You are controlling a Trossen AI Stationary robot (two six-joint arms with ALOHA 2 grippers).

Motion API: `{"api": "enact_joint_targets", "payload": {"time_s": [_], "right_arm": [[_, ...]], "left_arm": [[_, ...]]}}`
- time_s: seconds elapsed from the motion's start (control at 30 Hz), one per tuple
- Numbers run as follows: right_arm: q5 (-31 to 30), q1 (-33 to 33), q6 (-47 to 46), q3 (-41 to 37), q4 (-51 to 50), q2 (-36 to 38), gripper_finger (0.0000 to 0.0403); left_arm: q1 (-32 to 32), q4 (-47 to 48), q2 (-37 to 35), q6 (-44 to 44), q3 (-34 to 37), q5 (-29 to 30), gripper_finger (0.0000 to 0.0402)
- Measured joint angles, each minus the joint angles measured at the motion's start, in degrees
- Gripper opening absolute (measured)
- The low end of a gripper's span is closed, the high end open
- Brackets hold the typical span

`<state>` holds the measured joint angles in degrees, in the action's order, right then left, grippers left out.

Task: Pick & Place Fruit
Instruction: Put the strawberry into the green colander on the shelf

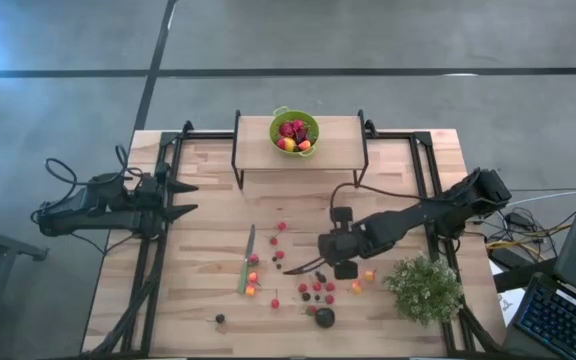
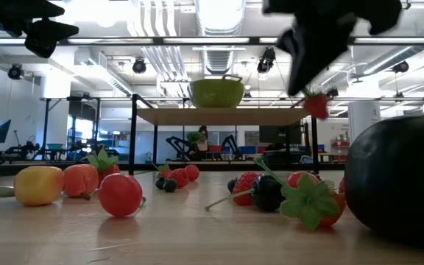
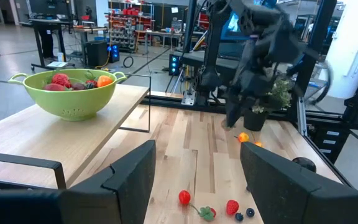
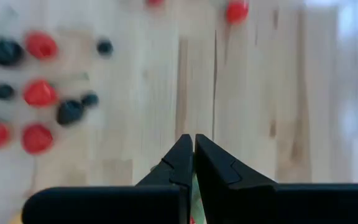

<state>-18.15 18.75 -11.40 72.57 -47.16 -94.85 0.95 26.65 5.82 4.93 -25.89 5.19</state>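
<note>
Meanwhile, my right hand (image 2: 317, 92) hung closed on a red strawberry (image 2: 316, 106) at the frame's upper right, above the fruit (image 1: 308, 288) scattered across the surface (image 1: 208, 250), while my left hand (image 1: 186, 199) waited open at left.

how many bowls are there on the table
1. The green bowl stands on the raised shelf at the middle of the table's far edge, with fruit in it. No other bowl shows in any view.

blk jointed arms, blk angular tools (image 4: 193, 155), cables
</note>
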Motion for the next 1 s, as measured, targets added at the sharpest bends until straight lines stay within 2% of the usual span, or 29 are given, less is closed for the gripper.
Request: {"api": "enact_joint_targets", "payload": {"time_s": [0.17,0.37,0.6,1.0], "right_arm": [[-0.09,-2.27,6.61,5.99,0.78,0.04,0.0008],[-0.05,-7.65,13.69,9.68,6.04,0.09,0.0008],[0.41,-15.48,15.98,12.51,7.18,0.19,0.0008],[11.48,-26.05,16.59,16.28,14.74,0.26,0.0008]], "left_arm": [[0.02,-0.02,-0.02,0.0,0.01,0.0,0.0241],[0.0,-0.01,-0.01,0.0,0.01,0.0,0.0241],[0.0,-0.01,0.0,0.0,0.0,0.0,0.0241],[0.02,-0.02,-0.02,0.0,0.01,0.0,0.0241]]}}
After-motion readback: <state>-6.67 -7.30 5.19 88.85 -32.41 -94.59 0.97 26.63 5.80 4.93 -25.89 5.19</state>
